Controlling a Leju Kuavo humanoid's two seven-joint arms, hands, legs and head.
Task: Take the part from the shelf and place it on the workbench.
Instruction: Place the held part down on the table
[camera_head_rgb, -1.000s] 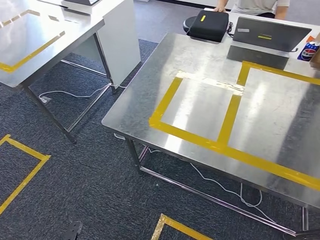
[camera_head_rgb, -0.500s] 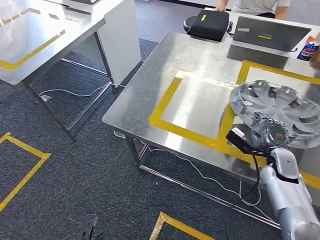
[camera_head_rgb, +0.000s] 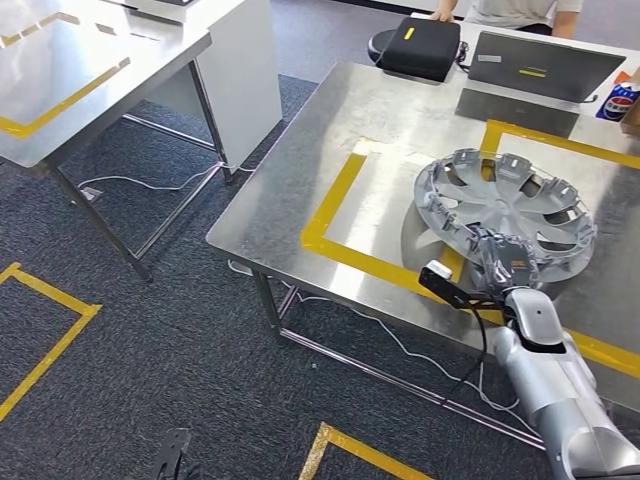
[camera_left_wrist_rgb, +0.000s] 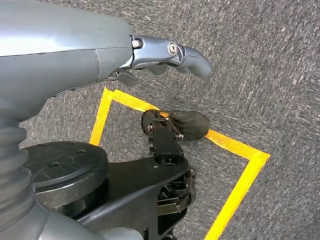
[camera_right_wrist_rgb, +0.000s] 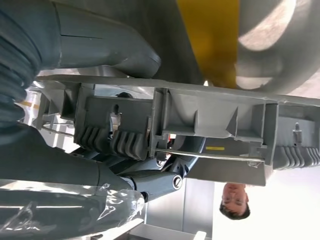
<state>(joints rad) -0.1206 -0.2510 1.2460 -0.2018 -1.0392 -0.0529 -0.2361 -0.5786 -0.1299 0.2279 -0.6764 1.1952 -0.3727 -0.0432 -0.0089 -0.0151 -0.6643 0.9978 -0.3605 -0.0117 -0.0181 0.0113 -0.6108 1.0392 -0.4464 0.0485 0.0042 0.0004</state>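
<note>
The part is a silver wheel cover (camera_head_rgb: 502, 205) with curved spokes. It hangs low over the steel workbench (camera_head_rgb: 317, 170), across the yellow tape line, and casts a shadow below. My right hand (camera_head_rgb: 504, 258) grips its near rim from the table's front edge. In the right wrist view the thumb (camera_right_wrist_rgb: 105, 45) lies on one side of the cover's ribbed rim (camera_right_wrist_rgb: 211, 115) and the fingers on the other. My left hand (camera_left_wrist_rgb: 166, 52) hangs beside my body above the carpet, fingers stretched out and holding nothing.
A black case (camera_head_rgb: 415, 45), a laptop (camera_head_rgb: 536, 68) and a drink can (camera_head_rgb: 615, 100) stand along the workbench's far edge, where a person (camera_head_rgb: 513, 10) sits. A second steel table (camera_head_rgb: 75, 80) stands at the left. Yellow tape (camera_head_rgb: 45, 350) marks the carpet, and cables run under the workbench.
My right arm came into view from the right with the wheel cover and has carried it leftward and farther over the workbench. The camera has shifted slightly.
</note>
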